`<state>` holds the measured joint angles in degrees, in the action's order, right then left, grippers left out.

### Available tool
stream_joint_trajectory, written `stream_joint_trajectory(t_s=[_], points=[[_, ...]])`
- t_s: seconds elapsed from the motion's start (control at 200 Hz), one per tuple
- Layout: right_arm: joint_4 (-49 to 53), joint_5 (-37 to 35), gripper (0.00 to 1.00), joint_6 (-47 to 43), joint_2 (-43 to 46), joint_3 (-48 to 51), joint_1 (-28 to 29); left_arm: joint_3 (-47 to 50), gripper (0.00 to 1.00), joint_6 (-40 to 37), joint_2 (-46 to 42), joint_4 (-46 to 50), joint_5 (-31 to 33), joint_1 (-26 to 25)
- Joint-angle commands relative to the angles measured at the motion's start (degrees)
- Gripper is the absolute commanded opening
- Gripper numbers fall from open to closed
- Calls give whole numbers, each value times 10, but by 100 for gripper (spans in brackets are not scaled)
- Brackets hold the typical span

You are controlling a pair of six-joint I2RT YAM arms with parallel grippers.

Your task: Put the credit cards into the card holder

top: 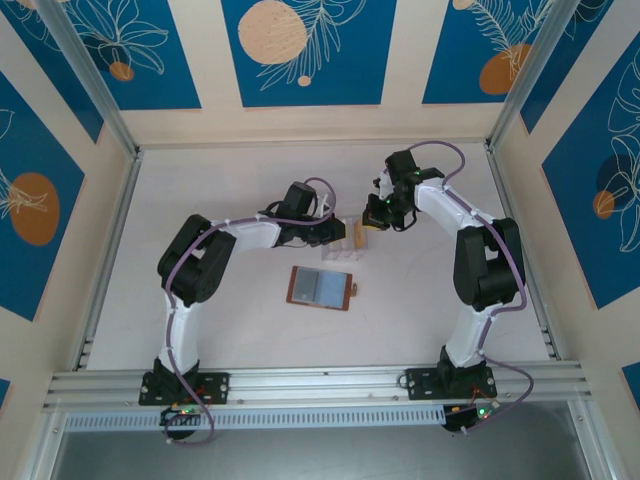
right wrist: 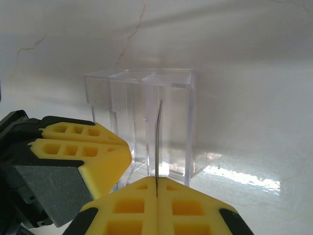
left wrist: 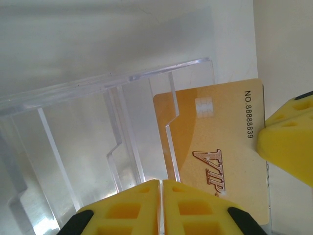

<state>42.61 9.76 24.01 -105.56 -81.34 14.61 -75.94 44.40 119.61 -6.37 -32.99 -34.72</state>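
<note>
The right gripper [right wrist: 156,191] jaws pinch a gold plastic credit card [left wrist: 215,137] at the clear plastic box [right wrist: 171,112]. The left gripper [left wrist: 161,196] jaws are narrow, at the box's nine o'clock.

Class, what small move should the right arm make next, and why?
Probably draw the gold VIP card straight out of the clear plastic box: the right end effector pinches its edge, it sits partly behind a divider, the left end effector grips the box, and the card holder lies open nearby.

Near the middle of the white table [top: 250,180], a clear plastic box [top: 345,247] [left wrist: 88,132] [right wrist: 142,122], upright, split inside by notched partitions. Behind the table, blue leaf-patterned wall panels [top: 300,50]; along its near edge, a metal rail [top: 320,385].
</note>
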Motion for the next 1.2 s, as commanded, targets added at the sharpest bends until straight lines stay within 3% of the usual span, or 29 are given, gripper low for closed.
stream_joint_trajectory(t_s=[0.0,0.285,0.425,0.755,0.99,1.195], points=[[5,23,7,8,9,14,-4,-1,11,-13,9,51,27,4],[5,23,10,9,13,24,-9,-1,11,-12,10,51,27,4],[5,16,0,10,23,31,-14,-4,10,-14,11,55,29,5],[34,-35,0,-3,21,19,0,-12,10,-28,5,81,34,11],[28,-40,0,0,7,15,10,-32,12,-26,-11,62,-30,11],[27,-39,0,1,7,14,11,-56,12,-15,-46,82,-29,9]])
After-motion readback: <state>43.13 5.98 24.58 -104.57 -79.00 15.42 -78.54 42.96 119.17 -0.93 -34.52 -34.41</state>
